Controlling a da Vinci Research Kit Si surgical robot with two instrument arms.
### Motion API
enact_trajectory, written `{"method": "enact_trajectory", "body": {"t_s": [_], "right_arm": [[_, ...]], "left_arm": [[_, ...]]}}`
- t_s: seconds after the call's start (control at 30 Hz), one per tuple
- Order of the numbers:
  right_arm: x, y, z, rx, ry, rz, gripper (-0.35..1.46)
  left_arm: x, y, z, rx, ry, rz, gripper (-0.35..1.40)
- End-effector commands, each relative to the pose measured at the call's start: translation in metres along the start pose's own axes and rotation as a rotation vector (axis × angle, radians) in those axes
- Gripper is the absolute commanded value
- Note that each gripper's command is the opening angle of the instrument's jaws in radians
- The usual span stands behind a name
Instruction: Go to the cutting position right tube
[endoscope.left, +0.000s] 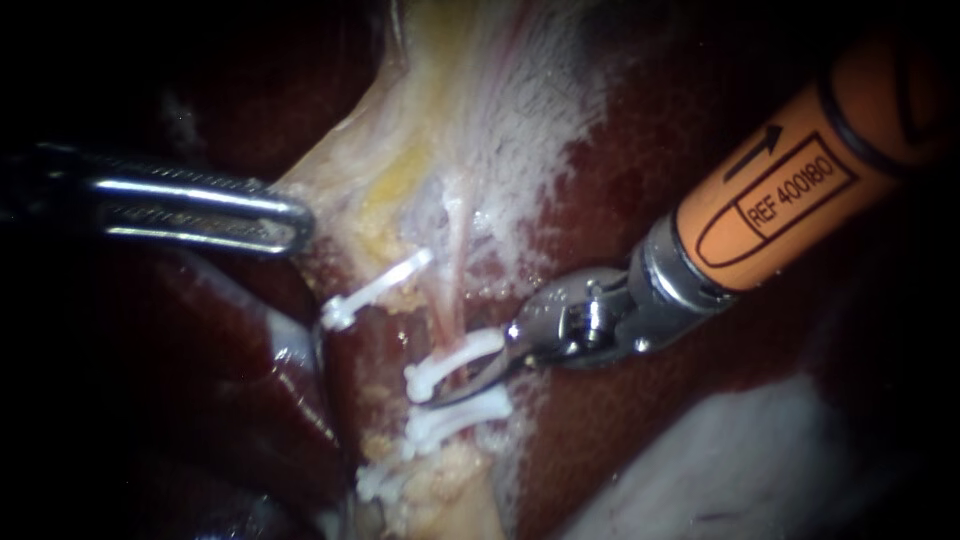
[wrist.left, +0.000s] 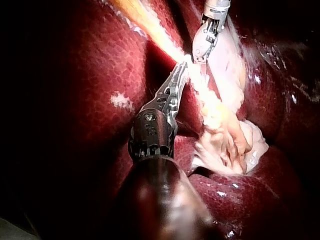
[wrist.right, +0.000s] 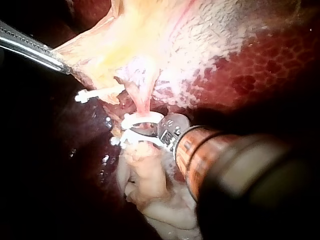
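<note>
The right tube (endoscope.left: 452, 300) is a thin pink strand running down from the pale gallbladder tissue (endoscope.left: 480, 110). Two white clips cross it, an upper clip (endoscope.left: 455, 360) and a lower clip (endoscope.left: 455, 418). My right instrument (endoscope.left: 470, 383), with an orange shaft (wrist.right: 210, 155), comes in from the upper right. Its thin curved blade lies across the tube between these two clips. A third clip (endoscope.left: 375, 288) sits on a strand further left. My left instrument (endoscope.left: 298, 218) is shut on the edge of the pale tissue and holds it stretched to the left, as the right wrist view confirms.
Dark red liver (endoscope.left: 650, 420) surrounds the tubes on both sides. A pale glistening fold (endoscope.left: 760, 470) lies at the lower right under the right shaft. Yellowish crumbly fat (endoscope.left: 440, 480) lies below the lower clip. More white clip material (endoscope.left: 372, 484) shows there.
</note>
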Motion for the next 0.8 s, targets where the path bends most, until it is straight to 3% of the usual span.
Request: {"method": "enact_trajectory", "body": {"t_s": [0.03, 0.8], "right_arm": [[0.0, 0.0, 0.0, 0.001, 0.002, 0.0, 0.28], [0.0002, -0.0001, 0.0002, 0.012, 0.009, 0.0, 0.28]], "left_arm": [[0.0, 0.0, 0.0, -0.001, 0.0, 0.0, -0.35], [0.0, -0.0001, 0.0002, -0.002, 0.0, 0.0, -0.35]]}}
